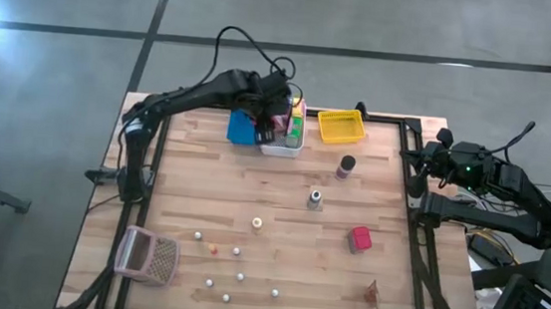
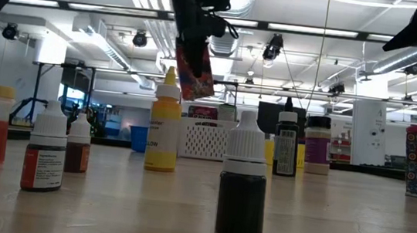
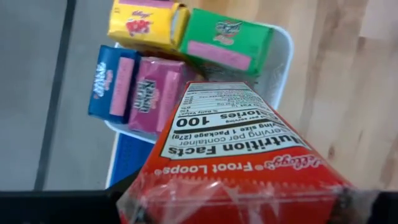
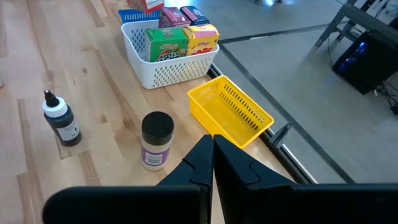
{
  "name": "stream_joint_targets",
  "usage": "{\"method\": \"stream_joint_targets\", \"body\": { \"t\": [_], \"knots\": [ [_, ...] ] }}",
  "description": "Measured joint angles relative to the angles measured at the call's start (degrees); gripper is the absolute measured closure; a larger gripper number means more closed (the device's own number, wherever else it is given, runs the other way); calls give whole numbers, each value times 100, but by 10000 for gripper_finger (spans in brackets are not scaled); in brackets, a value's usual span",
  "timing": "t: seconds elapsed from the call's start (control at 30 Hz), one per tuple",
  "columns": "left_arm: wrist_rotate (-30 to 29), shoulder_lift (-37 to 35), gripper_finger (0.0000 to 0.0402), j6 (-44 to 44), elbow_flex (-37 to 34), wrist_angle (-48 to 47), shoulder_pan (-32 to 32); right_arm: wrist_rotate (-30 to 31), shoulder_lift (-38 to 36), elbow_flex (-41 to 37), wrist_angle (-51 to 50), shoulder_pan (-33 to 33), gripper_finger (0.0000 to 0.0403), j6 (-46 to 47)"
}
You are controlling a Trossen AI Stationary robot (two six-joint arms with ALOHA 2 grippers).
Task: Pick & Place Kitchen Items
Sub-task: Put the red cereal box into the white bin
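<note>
While held over the white bin (image 1: 281, 147), treat the red Froot Loops box (image 3: 233, 168) as light thin card, likely crushable: grip across the flat faces, never the corners. Left gripper (image 1: 277, 113) clamped on that box, above the bin at the table's far edge. Bin already packed with yellow box (image 3: 146, 25), green box (image 3: 227, 40), blue box (image 3: 112, 81) and pink box (image 3: 149, 93); little free room, so lower carefully. Right gripper (image 4: 213, 155) closed, empty, parked beside the table's right edge, near the yellow bin (image 4: 231, 112).
</note>
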Motion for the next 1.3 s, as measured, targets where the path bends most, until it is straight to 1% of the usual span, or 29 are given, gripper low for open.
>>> {"method": "stream_joint_targets", "body": {
  "t": [0.37, 0.53, 0.7, 0.83, 1.3],
  "knots": [
    [-16, 275, 218, 442, -55, 163, 39, 0, 0, -1, 0, 1, 394, -7],
    [-198, 460, 218, 671, -55, 227, 39, -1, 1, 0, -2, 2, 394, -7],
    [-227, 580, 218, 845, -55, 349, 52, 0, 2, 0, -1, 2, 394, -1],
    [-205, 706, 218, 950, -57, 561, 52, -2, 0, -2, 0, 0, 394, -1],
    [-164, 1299, 218, 1140, -63, 532, 58, -2, 0, -2, -2, 1, 394, 3]
  ]
}}
